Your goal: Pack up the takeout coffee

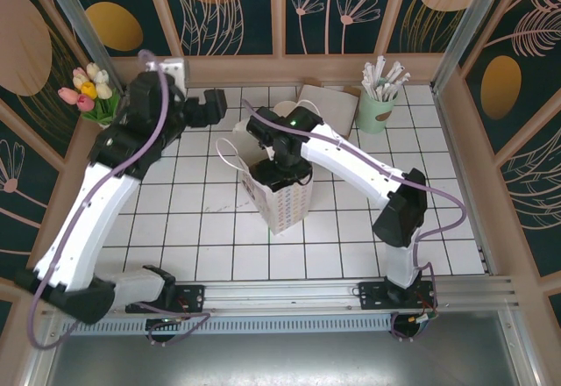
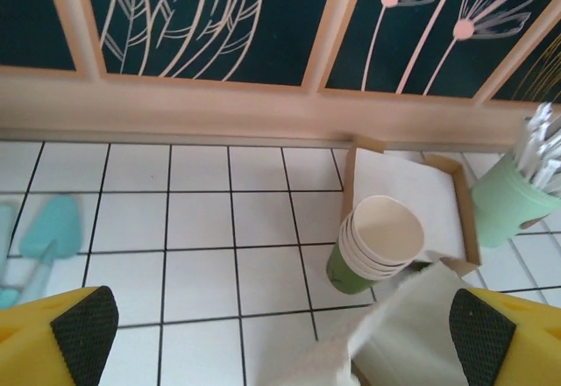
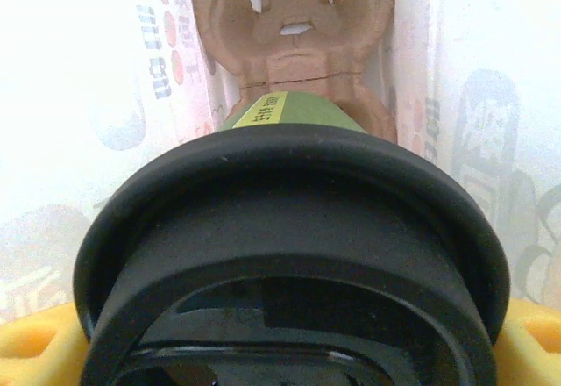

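The takeout coffee [image 3: 289, 228], a dark-green cup with a black round top, is down inside the white paper bag [image 1: 282, 203]. It hangs just over a brown cardboard cup carrier [image 3: 289, 17]. My right gripper [image 1: 286, 172] reaches into the bag's mouth, shut on the cup, with a yellow finger [image 3: 35, 342] on either side of the lid. My left gripper [image 2: 282, 338] is open and holds nothing. It hovers at the back left of the bag [image 2: 399, 333], whose top edge is still beyond the black pads [image 2: 83, 333].
A stack of cream-white cups [image 2: 379, 244] stands by a cardboard tray [image 2: 412, 184] at the back. A mint-green cup of wrapped straws [image 1: 379, 105] is at the back right. Tulips [image 1: 88, 92] stand at the back left, and teal utensils [image 2: 48, 228] lie on the tiles.
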